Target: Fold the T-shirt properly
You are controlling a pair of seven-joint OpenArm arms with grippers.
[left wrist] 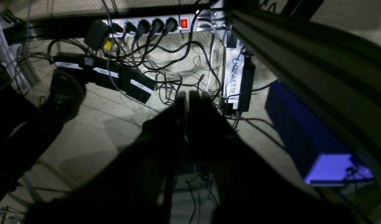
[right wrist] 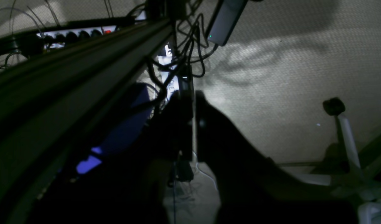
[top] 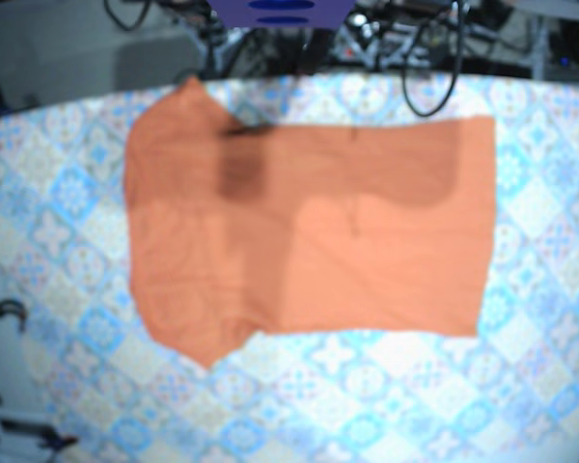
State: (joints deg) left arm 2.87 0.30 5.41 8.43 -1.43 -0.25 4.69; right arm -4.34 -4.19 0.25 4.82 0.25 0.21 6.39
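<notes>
Two grippers closed below the table edge, shirt flat on top

Both wrist cameras look down past the table at the floor, and neither arm shows in the base view. The left gripper [left wrist: 188,95] is a dark silhouette with its fingers pressed together, only a thin slit between them and nothing caught there. Beyond it lie a power strip [left wrist: 153,25] with a red lit switch, a tangle of black cables [left wrist: 165,62], a dark shoe [left wrist: 64,95] and a blue box [left wrist: 305,133] beside a metal frame beam [left wrist: 302,53]. The right gripper [right wrist: 192,96] is just as dark; its fingers also stand close together with a narrow gap, holding nothing, over pale carpeted floor.

From above, the orange T-shirt [top: 309,222] lies spread out near the middle of the table [top: 58,203], on a blue patterned cloth. Its sleeves point toward the left side of that view and its straight hem runs along the right. Darker patches fall across its upper part. The whole view is blurred, so fine creases cannot be made out
</notes>
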